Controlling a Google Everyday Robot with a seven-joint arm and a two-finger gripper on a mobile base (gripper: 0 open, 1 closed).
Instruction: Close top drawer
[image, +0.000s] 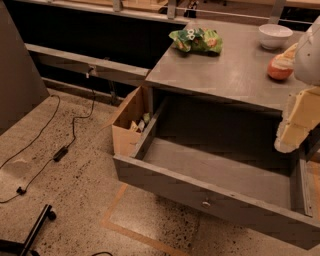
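The top drawer (200, 197) is a wide, shallow grey drawer, pulled far out from under the grey counter (235, 80). Its flat front faces the lower edge of the camera view and carries one small round metal knob (206, 203). The inside of the drawer is bare. My gripper (296, 125), pale yellow under a white arm part, hangs at the right edge of the view, above the drawer's back right corner and in front of the counter's edge. It touches nothing that I can see. The drawers below are hidden.
On the counter lie a green snack bag (196, 41), a white bowl (275, 36) and an orange-red round object (280, 67). An open cardboard box (127, 122) stands on the floor left of the drawer. A black cable (60, 150) and a chair leg (30, 235) lie at lower left.
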